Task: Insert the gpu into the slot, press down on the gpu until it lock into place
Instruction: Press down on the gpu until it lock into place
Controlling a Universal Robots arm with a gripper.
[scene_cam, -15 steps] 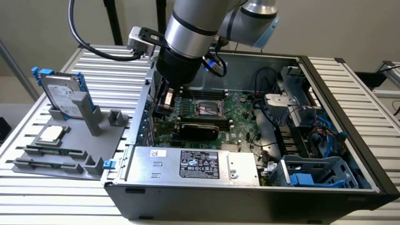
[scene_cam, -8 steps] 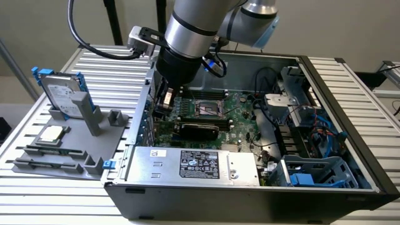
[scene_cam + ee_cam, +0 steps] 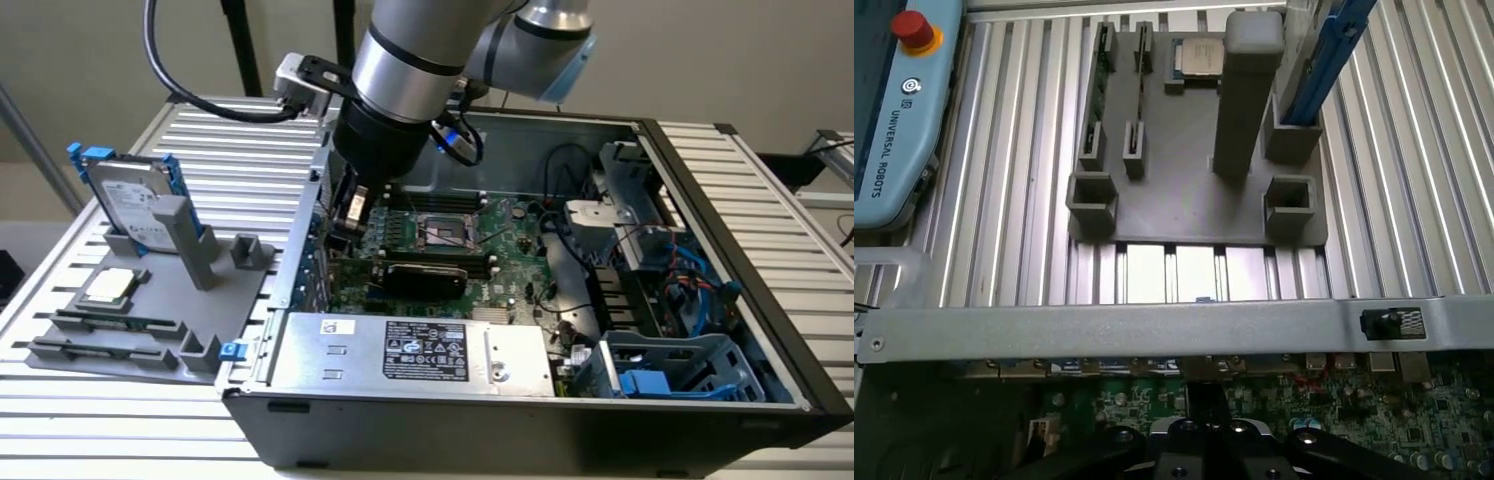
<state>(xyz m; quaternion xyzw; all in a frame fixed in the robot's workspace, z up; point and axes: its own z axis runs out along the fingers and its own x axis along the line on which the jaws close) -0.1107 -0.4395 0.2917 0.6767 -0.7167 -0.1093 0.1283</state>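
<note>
One power supply: silver labelled box, nearest, along the case's front edge.
gpu: black card lying along the green motherboard, just behind the power supply and in front of the CPU socket.
gripper: fingers together, nothing held, low inside the case beside the gpu's end at the exterior view's left; contact cannot be told.
fixture: grey, outside the case, carrying a hard drive.
</note>
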